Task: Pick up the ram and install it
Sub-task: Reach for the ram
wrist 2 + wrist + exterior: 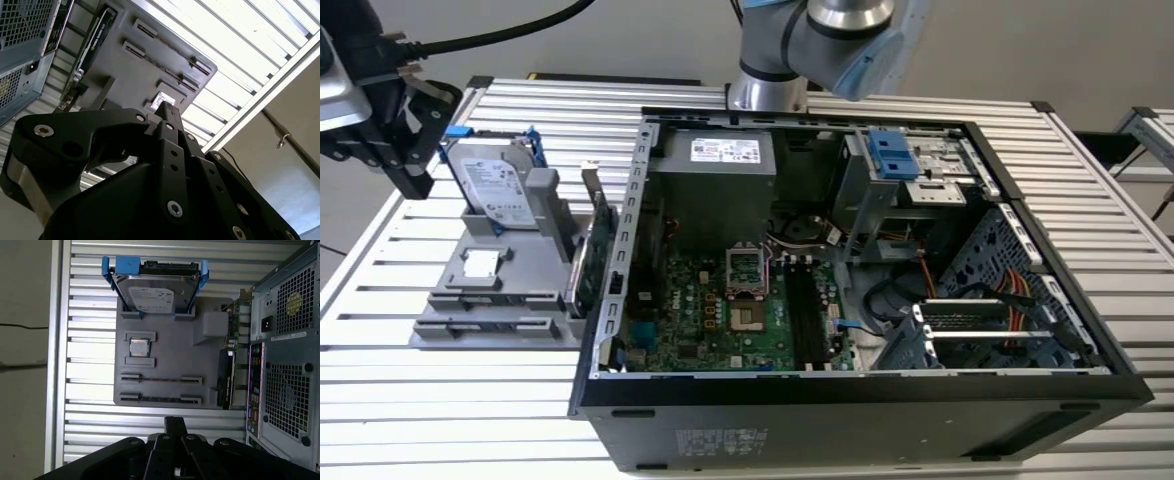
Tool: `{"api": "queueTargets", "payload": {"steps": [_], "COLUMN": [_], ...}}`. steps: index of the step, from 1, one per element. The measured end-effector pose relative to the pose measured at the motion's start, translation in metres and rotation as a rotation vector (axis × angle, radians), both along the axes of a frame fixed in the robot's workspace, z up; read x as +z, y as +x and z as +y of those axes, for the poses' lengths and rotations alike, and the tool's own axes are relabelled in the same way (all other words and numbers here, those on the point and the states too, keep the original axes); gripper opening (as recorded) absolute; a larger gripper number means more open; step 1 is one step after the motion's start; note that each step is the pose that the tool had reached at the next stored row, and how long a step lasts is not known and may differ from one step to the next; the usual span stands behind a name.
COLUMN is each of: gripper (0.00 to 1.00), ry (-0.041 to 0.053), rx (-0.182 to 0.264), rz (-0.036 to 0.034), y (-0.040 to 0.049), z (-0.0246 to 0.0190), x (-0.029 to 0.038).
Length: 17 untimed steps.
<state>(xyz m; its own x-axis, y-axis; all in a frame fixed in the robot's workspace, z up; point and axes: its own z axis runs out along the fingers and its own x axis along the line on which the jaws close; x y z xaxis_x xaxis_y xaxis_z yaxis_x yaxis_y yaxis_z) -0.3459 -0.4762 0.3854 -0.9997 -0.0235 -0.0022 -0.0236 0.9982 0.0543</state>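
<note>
The black two-fingered gripper (411, 180) hangs above the far corner of the grey moulded fixture plate (170, 355), at the exterior view's left, over the slatted aluminium table (454, 380). In both wrist views its fingertips (165, 107) meet in one narrow tip with nothing seen between them, so I judge it pressed together and empty.

The plate's two long slotted rails (160, 380) each hold a thin stick. The ram (803, 310), a long, narrow dark stick, stands on edge in these rails, outside the open black computer case; the memory slots of the green motherboard (707, 320) look empty.

The ram lies a short way from the gripper, at the exterior view's left and nearer the camera. The case's side wall and the upright green expansion card with a metal bracket (598, 255) stand to the right of both. Its long axis runs from left to right in the exterior view, along the fixture rails. The silver hard drive in a blue frame (500, 185) stands just beside the gripper
</note>
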Motion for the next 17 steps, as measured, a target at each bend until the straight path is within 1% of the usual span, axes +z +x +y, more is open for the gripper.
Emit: {"api": "queueTargets", "payload": {"steps": [4,8,17], "gripper": [0.0,0.0,0.0], "ry": [0.0,0.0,0.0], "rx": [0.002,0.013,0.072], "rz": [-0.0001,0.0,0.0], "y": [0.0,-0.0001,0.0], "z": [0.0,0.0,0.0], "x": [0.0,0.0,0.0]}}
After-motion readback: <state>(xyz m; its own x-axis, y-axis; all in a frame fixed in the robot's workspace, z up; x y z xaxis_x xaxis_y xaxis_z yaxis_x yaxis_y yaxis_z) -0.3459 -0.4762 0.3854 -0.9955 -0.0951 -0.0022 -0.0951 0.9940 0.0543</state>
